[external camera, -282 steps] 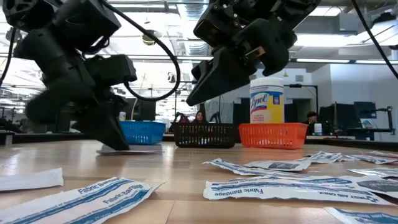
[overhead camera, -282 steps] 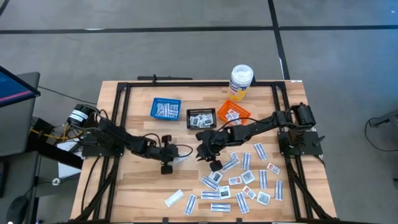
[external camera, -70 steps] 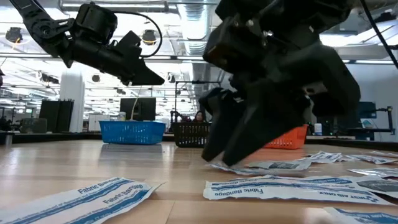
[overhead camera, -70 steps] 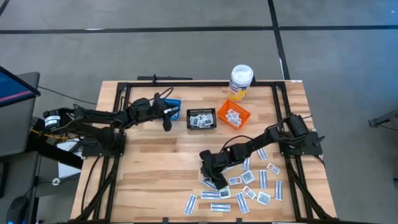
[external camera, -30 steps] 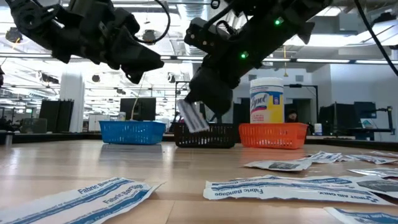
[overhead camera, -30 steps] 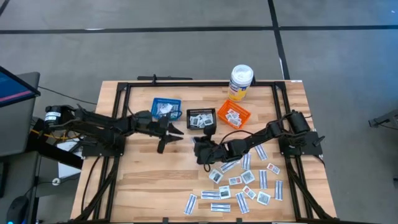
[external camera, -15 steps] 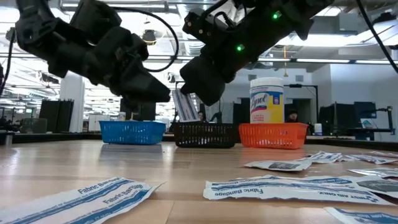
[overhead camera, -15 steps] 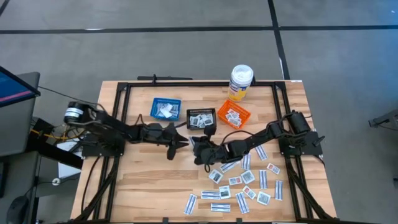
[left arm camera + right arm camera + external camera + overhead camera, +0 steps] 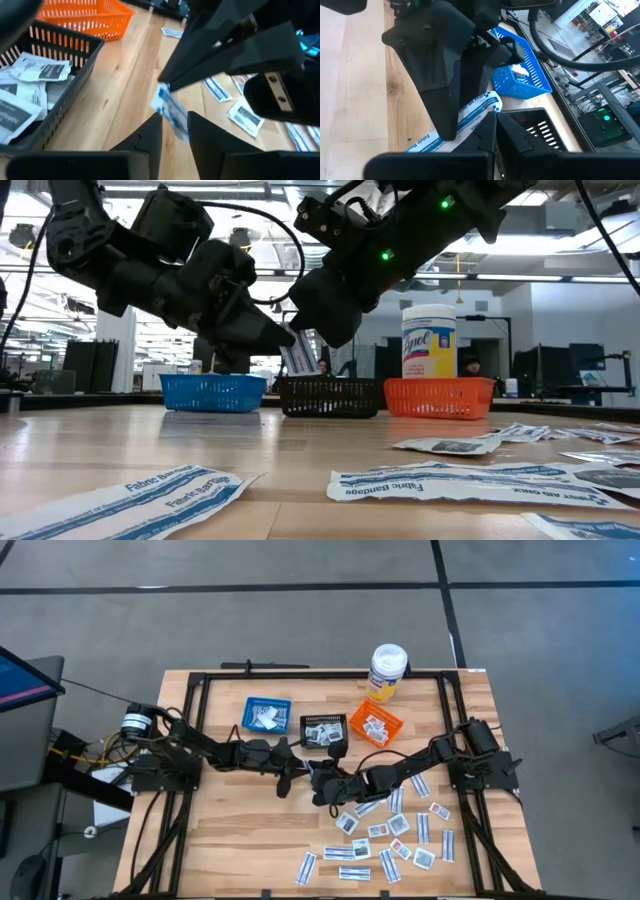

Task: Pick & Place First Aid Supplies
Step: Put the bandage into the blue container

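- Strip (image 9: 472,111), a narrow white bandage packet with blue print, hangs in the air above the table, just in front of the black basket (image 9: 324,730); it touches no surface.
- Right gripper (image 9: 318,780) pinches one end of the strip between closed fingers; the right wrist view shows the packet running out from its fingertips.
- Left gripper (image 9: 288,772) meets it tip to tip; its fingers (image 9: 150,140) stand a little apart on either side of the strip's other end (image 9: 170,107), and whether they press on it cannot be told.
- In the low view the strip (image 9: 298,352) shows tilted between the two grippers, above the black basket's rim (image 9: 330,385).
- Black basket holds several square packets; the blue basket (image 9: 265,714) lies beside it toward the left arm, the orange basket (image 9: 374,725) toward the right arm, all three near the table's far edge.
- Bottle (image 9: 387,670) with a yellow label stands beyond the orange basket, at the far edge.
- Loose packets (image 9: 390,830), strips and small squares, lie scattered in front of the orange basket toward the near edge, under and beside the right arm.
- Bare wood (image 9: 240,825) lies in front of the blue basket, from the left gripper to the near edge.
- Black frame rails run along the table's far edge and both side edges.
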`<state>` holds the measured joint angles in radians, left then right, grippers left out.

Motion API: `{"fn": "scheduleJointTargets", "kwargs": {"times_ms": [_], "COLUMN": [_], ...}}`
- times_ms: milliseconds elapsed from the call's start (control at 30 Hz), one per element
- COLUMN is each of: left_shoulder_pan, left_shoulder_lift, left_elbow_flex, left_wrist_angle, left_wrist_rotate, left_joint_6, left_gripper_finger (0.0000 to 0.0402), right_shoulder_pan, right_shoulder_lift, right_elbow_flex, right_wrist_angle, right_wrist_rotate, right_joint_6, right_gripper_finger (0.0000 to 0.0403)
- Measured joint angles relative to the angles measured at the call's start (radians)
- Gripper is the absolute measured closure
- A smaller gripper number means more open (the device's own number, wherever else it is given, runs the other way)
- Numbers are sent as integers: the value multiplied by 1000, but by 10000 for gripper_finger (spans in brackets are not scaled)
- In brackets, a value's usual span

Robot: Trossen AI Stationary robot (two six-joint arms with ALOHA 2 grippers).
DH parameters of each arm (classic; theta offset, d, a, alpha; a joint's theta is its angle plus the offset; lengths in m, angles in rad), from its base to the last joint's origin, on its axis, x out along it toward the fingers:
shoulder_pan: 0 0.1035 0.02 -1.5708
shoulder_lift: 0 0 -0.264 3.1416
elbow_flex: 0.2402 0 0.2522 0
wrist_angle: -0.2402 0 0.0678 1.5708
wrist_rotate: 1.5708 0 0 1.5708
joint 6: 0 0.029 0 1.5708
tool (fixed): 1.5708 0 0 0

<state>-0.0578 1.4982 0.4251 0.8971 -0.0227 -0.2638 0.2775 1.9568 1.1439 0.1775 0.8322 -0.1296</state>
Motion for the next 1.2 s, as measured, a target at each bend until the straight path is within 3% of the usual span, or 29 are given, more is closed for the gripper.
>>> {"fn": "scheduleJointTargets", "kwargs": {"times_ms": [233, 433, 700, 1100, 1200], "left_shoulder_pan": [0, 0, 0, -90, -126], "left_shoulder_lift": [-2, -2, -2, -2, -2], "left_elbow_flex": [-1, -1, -1, -1, -1], "left_wrist_angle": [1, -2, -45, -44, -43], "left_wrist_rotate": [-1, 3, 1, -1, -48], "left_joint_6": [48, 68, 224, 631, 704], "left_gripper_finger": [393, 395, 395, 395, 397], "right_shoulder_pan": [0, 0, 38, 76, 75], "right_shoulder_lift": [-1, -2, -2, -2, -2], "right_elbow_flex": [0, 1, 1, 29, 29], "right_wrist_angle": [-14, -21, -20, -16, -21], "right_wrist_rotate": [0, -41, -46, -26, -108], "right_joint_6": [25, 30, 16, 22, 34], "right_gripper_finger": [391, 357, 290, 197, 184]}}
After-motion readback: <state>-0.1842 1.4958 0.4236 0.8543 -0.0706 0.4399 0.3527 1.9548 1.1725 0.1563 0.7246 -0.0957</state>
